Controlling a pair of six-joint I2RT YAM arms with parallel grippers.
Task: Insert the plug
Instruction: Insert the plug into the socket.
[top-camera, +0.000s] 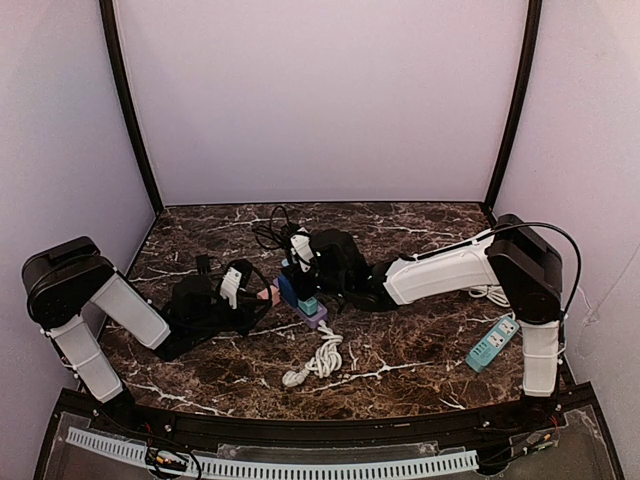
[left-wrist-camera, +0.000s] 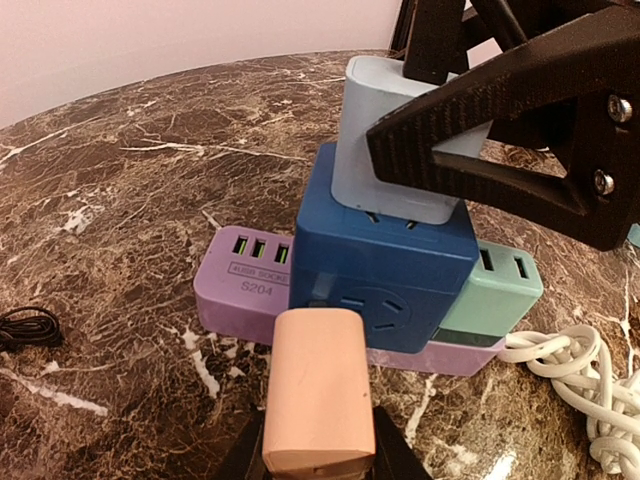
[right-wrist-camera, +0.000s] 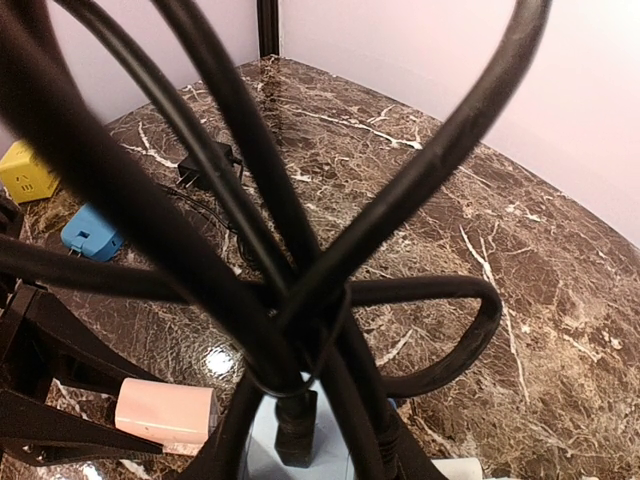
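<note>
Pink and smooth-skinned, the pink plug (left-wrist-camera: 315, 385) is looking like a light, rigid plastic block with rounded corners (slippery under a pinch, I would judge, and likely to twist if held near one end). The left tool (left-wrist-camera: 315, 450) is closing narrowly on its rear half, one finger on each flat side. That is probably the best hold, since it is leaving the front face free. Its prongs are hiding from every view, so their alignment cannot be told.

In the left wrist view the plug is sitting at 6 o'clock of the dark blue cube socket (left-wrist-camera: 385, 270), nose pointing at the cube's front outlet. Whether it is touching is unclear. The cube is resting on a purple strip (left-wrist-camera: 240, 285) that is reaching out toward 9 o'clock, and a teal adapter (left-wrist-camera: 495, 290) is sitting at its 3 o'clock. At 12 o'clock a pale blue plug (left-wrist-camera: 355, 150) is standing on the cube, and the right tool (left-wrist-camera: 400, 95) is clamping it from both sides. A white cord (left-wrist-camera: 570, 360) is lying coiled on the marble surface (left-wrist-camera: 120, 180) at 4 o'clock
</note>
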